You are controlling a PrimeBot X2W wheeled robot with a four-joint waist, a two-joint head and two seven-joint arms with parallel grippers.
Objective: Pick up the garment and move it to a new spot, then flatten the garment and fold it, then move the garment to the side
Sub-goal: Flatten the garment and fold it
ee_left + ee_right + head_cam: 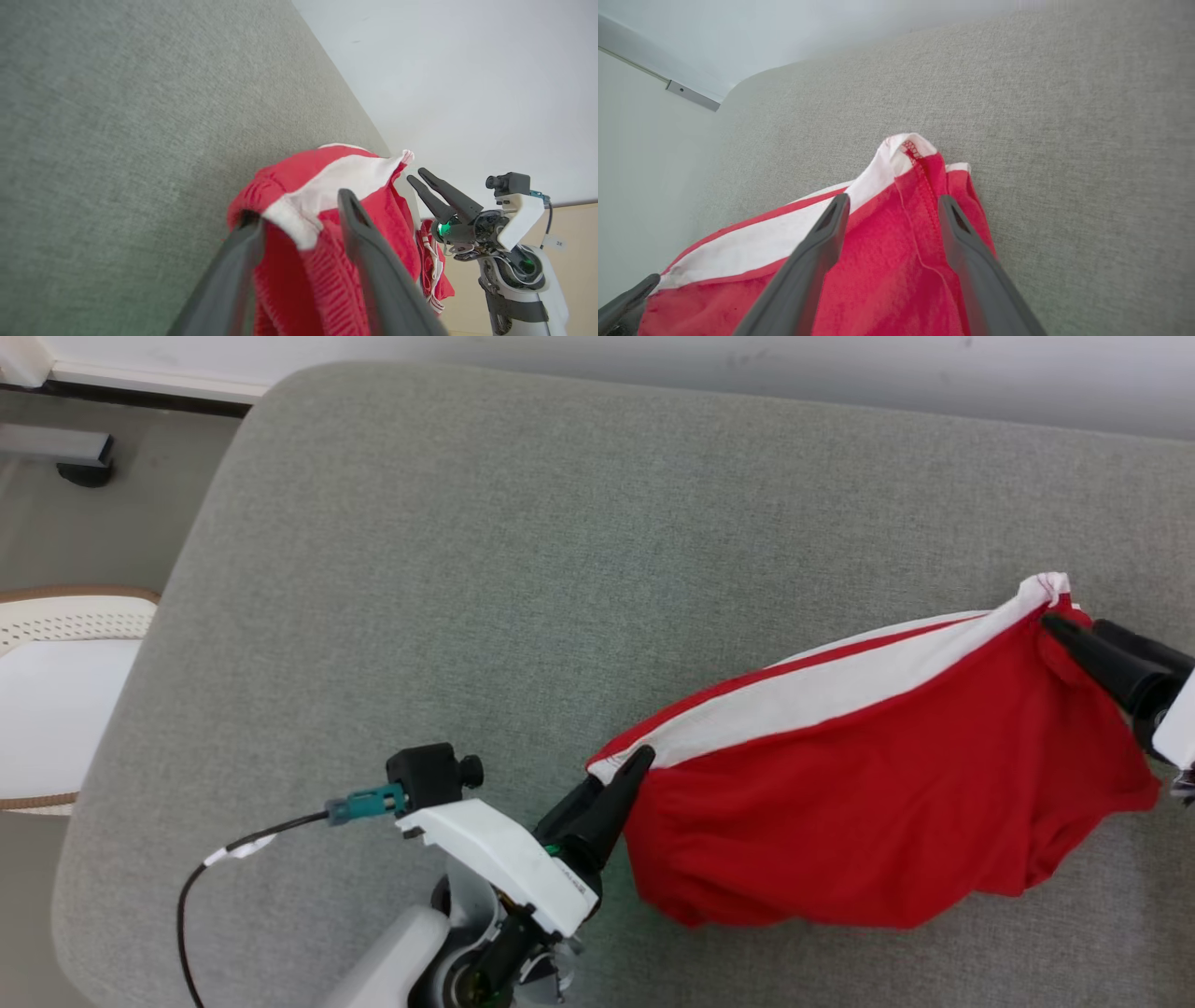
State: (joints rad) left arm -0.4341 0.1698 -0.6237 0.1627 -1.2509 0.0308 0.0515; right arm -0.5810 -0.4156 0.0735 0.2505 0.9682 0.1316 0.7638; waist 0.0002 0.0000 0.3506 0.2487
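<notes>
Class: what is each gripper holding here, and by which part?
Nothing is clamped. The left gripper and right gripper both stand open, fingers on either side of the garment's white-banded end corners.

Head view's right edge cuts off the right end effector.

I am working indoors, in what is looking like a furnished living space rather than a workshop. A broad grey-green cloth-covered table with a rounded corner is stretching out under me. A plain white painted wall is rising behind it, a dark skirting strip running along its foot. On the grey floor a white perforated seat with a tan rim is standing.
</notes>
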